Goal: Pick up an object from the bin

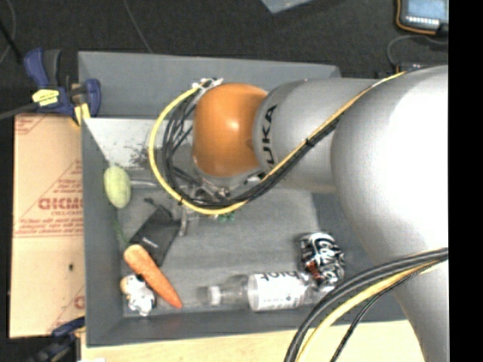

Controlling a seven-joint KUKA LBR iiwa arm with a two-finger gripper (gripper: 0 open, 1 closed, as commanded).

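1. The arm (355,149) comes in from the right, and its orange cover (225,130) sits over the upper middle of the grey bin (234,251).
2. The gripper (186,216) is tucked under that cover, low in the bin and mostly hidden. I cannot tell whether it is wide or narrow, or holding anything.
3. Nearest to it is a flat black object (155,236), lying tilted just to its lower left.
4. Below that lies a carrot (152,277), with a small white figure (137,295) beside it in the lower left corner.
5. A pale green oval thing (116,186) rests near the left wall.
6. A clear bottle (264,291) lies along the lower wall, with a crumpled can (321,259) at its right end.
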